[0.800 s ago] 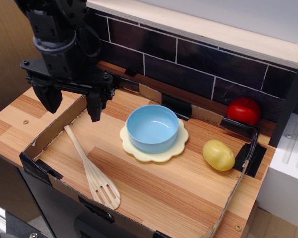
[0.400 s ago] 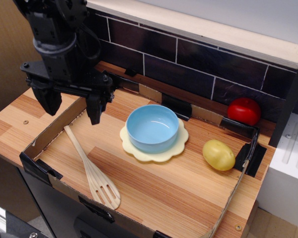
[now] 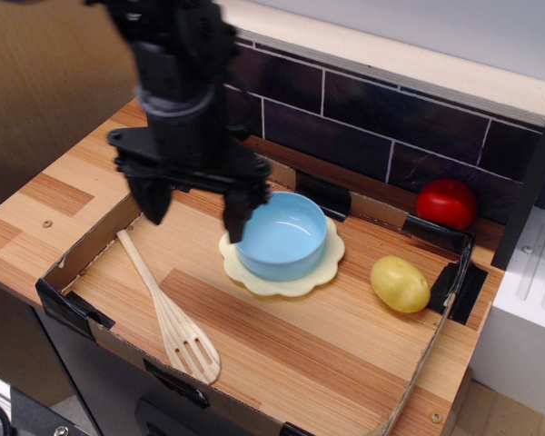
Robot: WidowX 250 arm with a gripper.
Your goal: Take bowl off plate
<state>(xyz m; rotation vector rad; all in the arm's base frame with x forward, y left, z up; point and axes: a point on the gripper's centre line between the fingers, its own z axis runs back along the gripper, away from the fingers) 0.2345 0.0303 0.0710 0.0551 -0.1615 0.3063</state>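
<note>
The black robot hand (image 3: pixel 193 211) hangs in the upper left of the frame with its two dark fingers pointing down and spread wide apart, holding nothing. Its left-of-frame finger (image 3: pixel 152 202) hangs above the bare wood just beyond the spoon handle, and the other finger (image 3: pixel 236 211) stands at the left rim of the round light blue glossy plastic bowl (image 3: pixel 282 234); whether it touches the rim cannot be told.

The bowl sits upright in the middle of the flat pale cream-yellow plate with a scalloped edge (image 3: pixel 277 283), near the centre of the frame, and the plate's edge shows all round the near side of the bowl.

To the lower left lies a pale wooden slotted spatula (image 3: pixel 168 315), its handle slanting up toward the hand and its slotted blade near the front edge. To the right of the plate, apart from it, lies a yellow potato-shaped toy (image 3: pixel 400 283). A red tomato-like toy (image 3: pixel 446 203) sits further back at the right, against the dark tiled back wall (image 3: pixel 345 118).

All of these rest on the striped wooden bench (image 3: pixel 300 354), all but the red toy inside a low cardboard border (image 3: pixel 95 241) held with black tape.
</note>
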